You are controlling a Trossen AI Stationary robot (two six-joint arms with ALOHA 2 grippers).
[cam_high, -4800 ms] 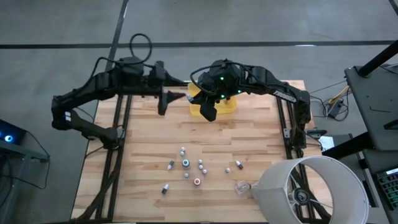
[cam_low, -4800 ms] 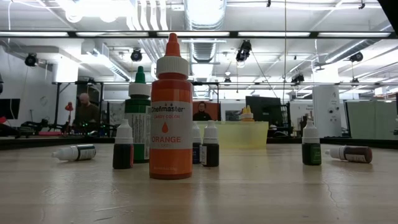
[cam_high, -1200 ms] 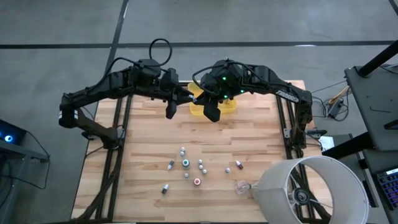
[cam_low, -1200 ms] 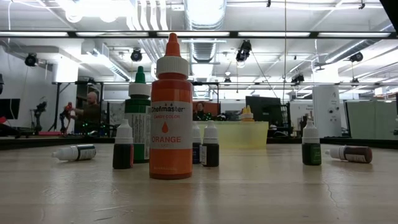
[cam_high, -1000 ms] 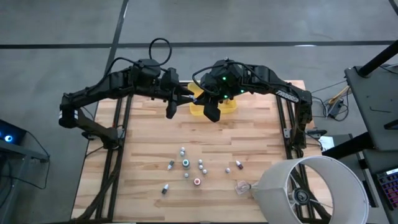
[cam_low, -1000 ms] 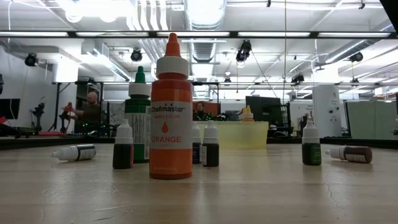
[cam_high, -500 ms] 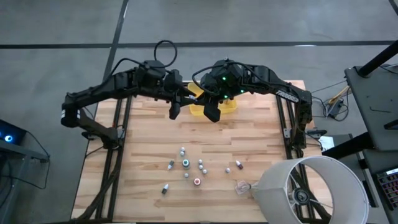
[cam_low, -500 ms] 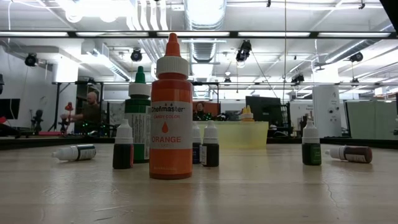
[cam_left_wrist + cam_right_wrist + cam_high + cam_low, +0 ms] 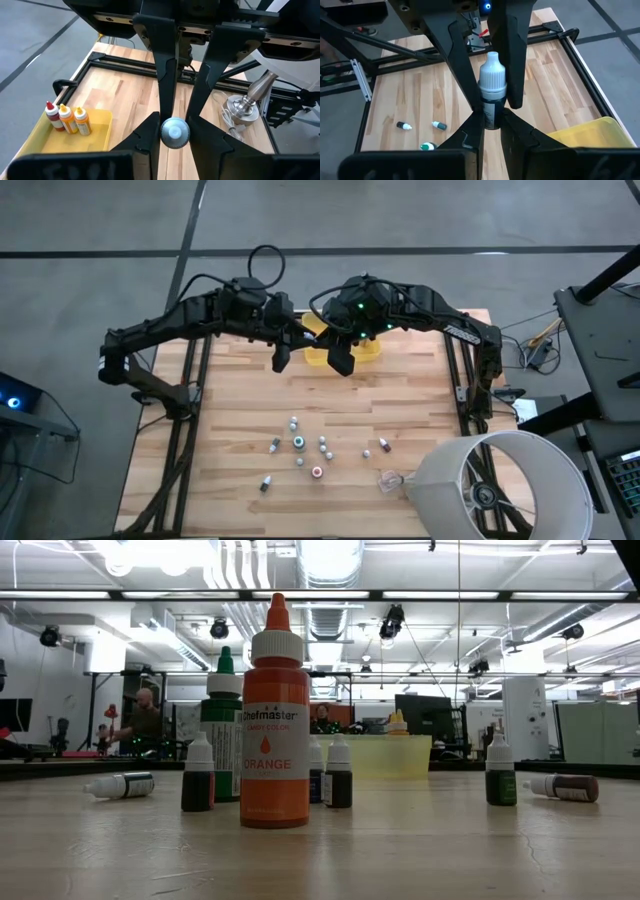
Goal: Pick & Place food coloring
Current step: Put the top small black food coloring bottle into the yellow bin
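Since the earlier frames the left arm had moved a little toward the yellow tray point(image 9: 345, 348), while the bottles on the boards had not shifted. Nearest the low camera stood a tall orange bottle point(image 9: 274, 715), with a green-capped bottle point(image 9: 222, 720) just behind it and several small dark bottles point(image 9: 338, 772) around them, two lying on their sides. From above, the loose food coloring point(image 9: 299, 443) lay scattered across the near half of the table point(image 9: 230, 430), beside the lamp's coiled clear cord. Farther back, the left gripper point(image 9: 279, 358) hung just left of the tray, its fingers part open around the cap of the bottle point(image 9: 174, 133) the right gripper held. The right gripper point(image 9: 338, 360) hovered at the tray's near edge, clamped on a white-capped dark bottle point(image 9: 492, 90). Three bottles point(image 9: 66, 117) stood inside the tray.
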